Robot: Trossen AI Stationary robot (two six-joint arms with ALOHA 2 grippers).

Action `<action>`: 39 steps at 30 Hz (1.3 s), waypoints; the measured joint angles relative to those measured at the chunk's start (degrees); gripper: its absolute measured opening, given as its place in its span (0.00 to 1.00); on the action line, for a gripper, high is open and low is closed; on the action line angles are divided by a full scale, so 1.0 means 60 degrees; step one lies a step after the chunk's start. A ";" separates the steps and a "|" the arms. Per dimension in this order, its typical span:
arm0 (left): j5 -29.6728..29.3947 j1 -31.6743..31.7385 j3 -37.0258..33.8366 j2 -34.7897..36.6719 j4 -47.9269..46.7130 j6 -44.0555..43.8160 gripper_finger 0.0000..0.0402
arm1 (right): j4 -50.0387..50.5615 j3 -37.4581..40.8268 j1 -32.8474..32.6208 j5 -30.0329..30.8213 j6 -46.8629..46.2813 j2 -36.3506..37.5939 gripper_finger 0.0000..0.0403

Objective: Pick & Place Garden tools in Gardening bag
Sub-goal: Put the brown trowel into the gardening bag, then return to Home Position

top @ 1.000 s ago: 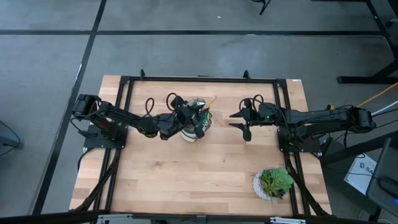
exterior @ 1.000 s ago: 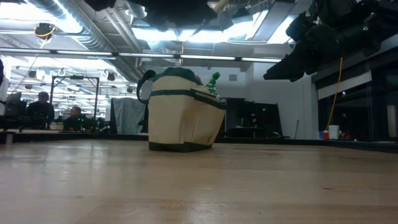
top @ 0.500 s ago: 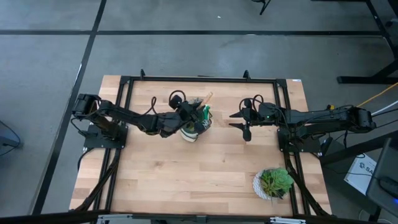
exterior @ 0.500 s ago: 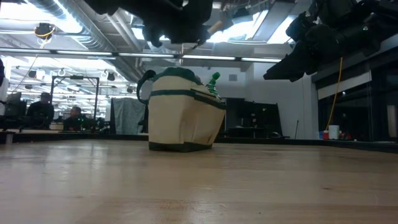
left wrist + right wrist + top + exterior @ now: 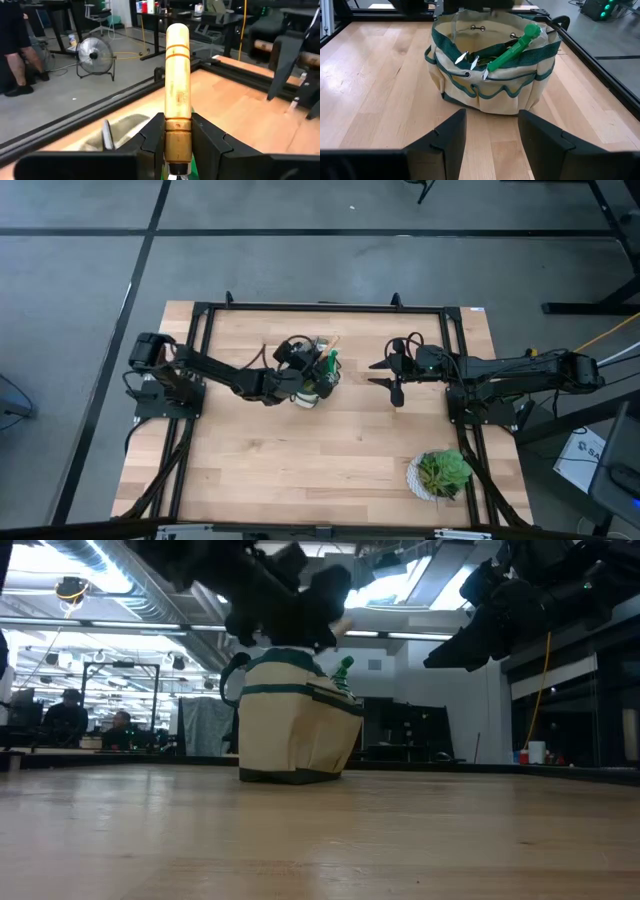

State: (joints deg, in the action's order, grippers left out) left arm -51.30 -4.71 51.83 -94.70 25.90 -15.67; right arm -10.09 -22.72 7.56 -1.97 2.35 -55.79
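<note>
Gripping the trowel point(image 5: 177, 100) by its wooden handle, the left gripper point(image 5: 300, 367) is moving down over the gardening bag point(image 5: 492, 75).

Fingers point(image 5: 210, 142) are clamped on the lower part of the handle, which stands upright; the blade can't be seen. The cream bag with dark green trim sits on the table point(image 5: 300, 460) toward the far side, and a bright green tool point(image 5: 515, 47) is poking out of it. The right gripper point(image 5: 385, 375) is held off to the bag's right, well apart, jaws spread wide and empty. A potted plant point(image 5: 440, 473) is seen near the front right corner.
</note>
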 joint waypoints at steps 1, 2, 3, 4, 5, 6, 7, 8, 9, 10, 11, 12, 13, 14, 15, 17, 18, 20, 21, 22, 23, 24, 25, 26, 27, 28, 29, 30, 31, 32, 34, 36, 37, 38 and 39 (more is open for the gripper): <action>-0.0015 0.0011 0.0000 -0.0183 0.0173 -0.0015 0.18 | 0.0000 0.0000 -0.0002 -0.0002 0.0002 0.0000 0.45; -0.0006 0.0029 0.0000 -0.0369 0.0456 -0.0010 0.18 | 0.0000 0.0001 -0.0001 -0.0002 0.0003 0.0000 0.45; -0.0011 0.0051 0.0000 -0.0533 0.0689 0.0062 0.18 | 0.0000 0.0003 0.0001 -0.0002 0.0001 0.0000 0.45; -0.0018 0.0068 0.0000 -0.0663 0.0911 0.0172 0.18 | -0.0004 0.0000 -0.0002 -0.0006 0.0000 0.0000 0.45; -0.0053 0.0085 0.0000 -0.0771 0.1135 0.0273 0.18 | -0.0004 0.0000 0.0001 -0.0025 0.0003 0.0000 0.45; -0.0074 0.0125 0.0000 -0.0861 0.1303 0.0345 0.18 | -0.0003 0.0000 0.0002 -0.0035 0.0000 0.0000 0.45; -0.0078 0.0146 0.0000 -0.0920 0.1309 0.0358 0.18 | -0.0004 0.0002 -0.0001 -0.0035 0.0002 0.0000 0.45; -0.0086 0.0162 0.0000 -0.0976 0.1272 0.0352 0.18 | -0.0004 0.0000 -0.0002 -0.0035 0.0002 0.0000 0.45; -0.0083 0.0183 0.0000 -0.0986 0.1148 0.0286 0.18 | -0.0004 0.0001 0.0000 -0.0035 0.0002 0.0000 0.45; -0.0095 0.0186 0.0000 -0.0986 0.1067 0.0232 0.18 | -0.0004 0.0002 0.0000 -0.0035 0.0000 0.0000 0.45; -0.0098 0.0186 0.0000 -0.0979 0.0989 0.0213 0.18 | -0.0004 0.0000 0.0000 -0.0035 0.0000 0.0000 0.45; -0.0162 0.0186 0.0000 -0.0958 0.0836 0.0213 0.18 | -0.0004 0.0001 -0.0002 -0.0033 0.0000 0.0000 0.45; -0.0287 0.0169 0.0000 -0.0920 0.0623 0.0216 0.18 | -0.0004 0.0003 -0.0002 -0.0034 0.0003 0.0000 0.45; -0.0457 0.0130 0.0000 -0.0905 0.0526 0.0216 0.18 | -0.0004 0.0002 0.0002 -0.0031 0.0000 0.0000 0.45; -0.0603 0.0086 0.0000 -0.0896 0.0498 0.0216 0.18 | -0.0004 0.0000 0.0002 -0.0031 0.0000 0.0000 0.45; -0.0961 -0.0025 0.0000 -0.0848 0.0363 0.0227 0.19 | -0.0004 0.0002 -0.0002 -0.0031 0.0002 0.0000 0.45; -0.1050 -0.0051 0.0000 -0.0838 0.0369 0.0227 0.19 | -0.0004 0.0003 0.0001 -0.0031 0.0001 0.0000 0.45; -0.1105 -0.0103 0.0000 -0.0830 0.0307 0.0225 0.19 | -0.0004 0.0001 -0.0002 -0.0031 0.0000 0.0000 0.45; -0.1108 -0.0106 0.0000 -0.0830 0.0227 0.0218 0.19 | -0.0004 0.0002 0.0000 -0.0031 0.0002 0.0000 0.45; -0.1116 -0.0102 0.0000 -0.0830 0.0193 0.0213 0.19 | -0.0004 0.0000 -0.0001 -0.0030 0.0000 0.0000 0.45; -0.1116 -0.0102 0.0000 -0.0830 0.0193 0.0211 0.19 | -0.0004 0.0003 0.0002 -0.0027 0.0000 0.0000 0.45; -0.1124 -0.0102 0.0000 -0.0830 0.0205 0.0171 0.20 | -0.0004 0.0004 -0.0002 -0.0027 0.0000 0.0000 0.45; -0.1124 -0.0098 0.0000 -0.0830 0.0202 0.0066 0.21 | -0.0004 0.0003 0.0000 -0.0027 0.0002 0.0000 0.45; -0.1121 -0.0101 0.0000 -0.0830 0.0202 -0.0035 0.21 | -0.0004 0.0002 0.0002 -0.0027 0.0002 0.0000 0.45; -0.1122 -0.0095 0.0000 -0.0830 0.0204 -0.0087 0.22 | -0.0004 0.0001 -0.0001 -0.0027 0.0003 0.0000 0.45; -0.1123 -0.0091 0.0000 -0.0830 0.0205 -0.0090 0.23 | -0.0004 0.0000 -0.0002 -0.0027 0.0001 0.0000 0.45; -0.1120 -0.0091 0.0000 -0.0830 0.0205 -0.0091 0.24 | -0.0004 0.0002 0.0001 -0.0027 0.0001 0.0000 0.45; -0.1120 -0.0091 0.0000 -0.0830 0.0205 -0.0097 0.25 | -0.0004 0.0001 0.0001 -0.0027 0.0001 0.0000 0.45; -0.1120 -0.0091 0.0000 -0.0830 0.0205 -0.0099 0.26 | -0.0004 0.0000 -0.0001 -0.0027 0.0001 0.0000 0.45; -0.1116 -0.0091 0.0000 -0.0830 0.0205 -0.0097 0.27 | -0.0004 0.0002 0.0002 -0.0027 0.0002 0.0000 0.45; -0.1020 -0.0091 0.0001 -0.0764 0.0134 -0.0093 0.29 | -0.0004 0.0002 -0.0002 -0.0027 0.0002 0.0000 0.45; -0.0965 -0.0091 0.0011 -0.0679 0.0141 -0.0091 0.31 | -0.0004 0.0000 -0.0002 -0.0024 0.0000 0.0000 0.45; -0.0950 -0.0091 0.0011 -0.0604 0.0090 -0.0059 0.32 | -0.0004 0.0000 -0.0001 -0.0024 0.0003 0.0000 0.45; -0.0941 -0.0091 0.0011 -0.0524 0.0058 0.0025 0.33 | -0.0005 0.0002 -0.0002 -0.0024 0.0000 0.0000 0.45; -0.0941 -0.0091 0.0011 -0.0439 0.0052 0.0094 0.34 | -0.0004 0.0000 0.0002 -0.0024 0.0000 0.0000 0.45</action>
State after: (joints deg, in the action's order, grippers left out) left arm -56.95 -5.26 51.90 -97.33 26.22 -15.10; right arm -10.11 -22.72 7.57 -2.11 2.35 -55.79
